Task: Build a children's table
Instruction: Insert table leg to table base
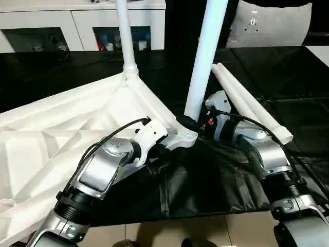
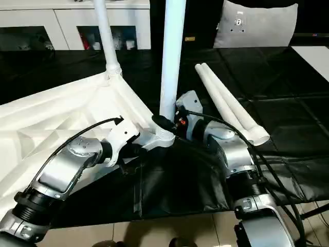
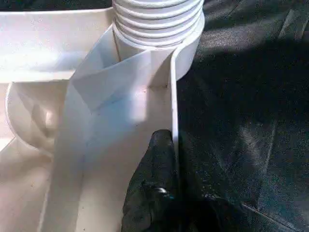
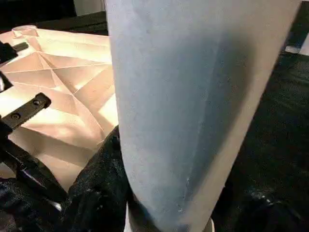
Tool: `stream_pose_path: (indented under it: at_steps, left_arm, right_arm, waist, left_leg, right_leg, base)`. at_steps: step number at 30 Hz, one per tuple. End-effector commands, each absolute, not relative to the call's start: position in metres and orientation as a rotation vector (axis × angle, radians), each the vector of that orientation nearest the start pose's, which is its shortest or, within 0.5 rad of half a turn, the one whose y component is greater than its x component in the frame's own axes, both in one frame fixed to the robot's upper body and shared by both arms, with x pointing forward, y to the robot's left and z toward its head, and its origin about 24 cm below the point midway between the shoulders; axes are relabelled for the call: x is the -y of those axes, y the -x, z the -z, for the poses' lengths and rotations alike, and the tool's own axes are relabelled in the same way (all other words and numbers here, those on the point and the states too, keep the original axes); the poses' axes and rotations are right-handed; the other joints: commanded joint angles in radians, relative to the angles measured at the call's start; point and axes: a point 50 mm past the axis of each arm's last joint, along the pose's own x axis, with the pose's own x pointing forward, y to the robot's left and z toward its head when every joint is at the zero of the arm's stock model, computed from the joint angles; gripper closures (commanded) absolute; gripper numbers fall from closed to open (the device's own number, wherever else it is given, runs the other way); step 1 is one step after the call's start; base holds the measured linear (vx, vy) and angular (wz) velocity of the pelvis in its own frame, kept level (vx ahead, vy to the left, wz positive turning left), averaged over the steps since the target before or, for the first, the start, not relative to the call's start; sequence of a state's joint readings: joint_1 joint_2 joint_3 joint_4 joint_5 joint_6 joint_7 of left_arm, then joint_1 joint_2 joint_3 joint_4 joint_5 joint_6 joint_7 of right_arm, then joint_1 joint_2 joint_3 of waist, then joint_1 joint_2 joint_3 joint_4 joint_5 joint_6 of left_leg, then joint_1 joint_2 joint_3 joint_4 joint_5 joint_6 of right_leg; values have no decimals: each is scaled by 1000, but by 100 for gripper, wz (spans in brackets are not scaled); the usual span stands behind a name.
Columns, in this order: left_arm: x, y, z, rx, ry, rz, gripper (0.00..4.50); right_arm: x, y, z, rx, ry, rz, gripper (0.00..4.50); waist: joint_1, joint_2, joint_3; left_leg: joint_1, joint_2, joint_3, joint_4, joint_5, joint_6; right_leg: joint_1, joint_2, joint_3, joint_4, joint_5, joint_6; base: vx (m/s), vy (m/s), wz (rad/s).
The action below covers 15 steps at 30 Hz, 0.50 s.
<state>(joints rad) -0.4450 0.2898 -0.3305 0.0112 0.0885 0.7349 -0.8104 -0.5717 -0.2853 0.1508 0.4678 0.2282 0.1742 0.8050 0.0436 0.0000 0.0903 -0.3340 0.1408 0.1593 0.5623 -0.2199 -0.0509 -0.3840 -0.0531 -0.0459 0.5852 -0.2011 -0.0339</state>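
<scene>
So the white table top (image 1: 61,134) is lying upside down, ribbed underside facing up, on a black sheet (image 1: 216,180) that covers a work table. One leg (image 1: 125,36) is already standing upright in the far corner socket. A second leg (image 1: 205,56) is standing in the near corner socket (image 1: 186,136), right at the edge of the top closest to the robot. The right gripper (image 1: 198,123) has its fingers wrapped around the bottom of that second leg, just above the socket, so it's grasping the leg. The left gripper (image 3: 159,188) is right at the same corner with its fingers closed on the thin side wall of the top just below the socket, one on each side, so it's pinching the wall. The other two legs (image 1: 252,105) are lying side by side on the sheet off to the right, well apart from the top. A white cabinet (image 1: 82,23) with glass doors sits at the back.
</scene>
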Motion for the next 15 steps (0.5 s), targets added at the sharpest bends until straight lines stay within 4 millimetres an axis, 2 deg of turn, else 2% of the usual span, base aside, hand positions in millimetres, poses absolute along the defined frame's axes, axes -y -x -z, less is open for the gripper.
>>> stream_pose_path:
  at_steps: [1, 2, 3, 4, 6, 7, 9, 11, 12, 13, 15]
  left_arm:
    - [-85, -290, -91, -422, -424, 1017, 450]
    - [-88, -291, -91, -427, -430, 1000, 450]
    - [-89, -292, -91, -427, -433, 991, 450]
    - [-91, -295, -93, -398, -439, 974, 450]
    - [-91, -298, -95, -370, -438, 971, 450]
    - [-91, -299, -96, -352, -433, 968, 450]
    - [-91, -300, -97, -342, -418, 960, 450]
    - [-91, -301, -97, -325, -408, 968, 450]
    - [-91, -301, -97, -320, -404, 972, 450]
    - [-92, -301, -96, -319, -401, 975, 450]
    - [-93, -301, -95, -323, -398, 981, 450]
  right_arm:
    - [131, -314, -16, -513, 69, -895, 263]
    - [131, -315, -16, -512, 68, -891, 263]
    - [131, -315, -16, -512, 68, -888, 263]
    - [131, -317, -16, -508, 61, -868, 263]
    - [131, -318, -16, -501, 57, -847, 263]
    - [132, -319, -16, -496, 54, -834, 228]
    - [132, -320, -16, -489, 49, -829, 190]
    - [133, -320, -17, -475, 40, -835, 183]
    - [133, -320, -18, -467, 43, -838, 183]
    - [134, -320, -19, -461, 42, -841, 158]
    - [136, -319, -21, -445, 42, -848, 145]
  waist:
    - [8, 2, -37]
    - [7, 2, -38]
    - [7, 6, -40]
    - [4, 4, -39]
    - [4, 4, -37]
    - [3, 4, -38]
    - [3, 5, -40]
    - [4, 7, -43]
    - [8, 7, -51]
    - [11, 8, -55]
    - [14, 10, -61]
  left_leg:
    - [-15, 91, -34, -75, -175, 99]
    - [-17, 91, -34, -74, -166, 100]
    - [-17, 90, -34, -73, -164, 100]
    - [-16, 89, -33, -73, -169, 100]
    - [-16, 88, -33, -73, -180, 97]
    - [-17, 88, -33, -73, -184, 95]
    - [-14, 88, -33, -73, -191, 88]
    - [-12, 89, -33, -71, -170, 87]
    - [-13, 91, -30, -66, -136, 92]
    - [-14, 93, -30, -65, -107, 99]
    - [-18, 90, -27, -54, -19, 135]
  right_leg:
    - [34, -109, 61, -87, -360, -216]
    - [36, -109, 60, -84, -335, -221]
    - [36, -110, 60, -84, -328, -226]
    - [36, -109, 59, -85, -330, -229]
    - [35, -110, 59, -89, -358, -225]
    - [35, -110, 59, -89, -367, -222]
    - [34, -109, 59, -89, -373, -218]
    - [33, -107, 59, -85, -331, -234]
    - [37, -107, 59, -76, -253, -244]
    - [40, -107, 58, -70, -200, -254]
    - [42, -104, 54, -52, -28, -288]
  base:
    - [0, 0, 0]
    - [0, 0, 0]
    - [0, 0, 0]
    - [0, 0, 0]
    - [0, 0, 0]
    - [0, 0, 0]
    - [0, 0, 0]
    - [0, 0, 0]
    - [0, 0, 0]
    - [0, 0, 0]
    - [0, 0, 0]
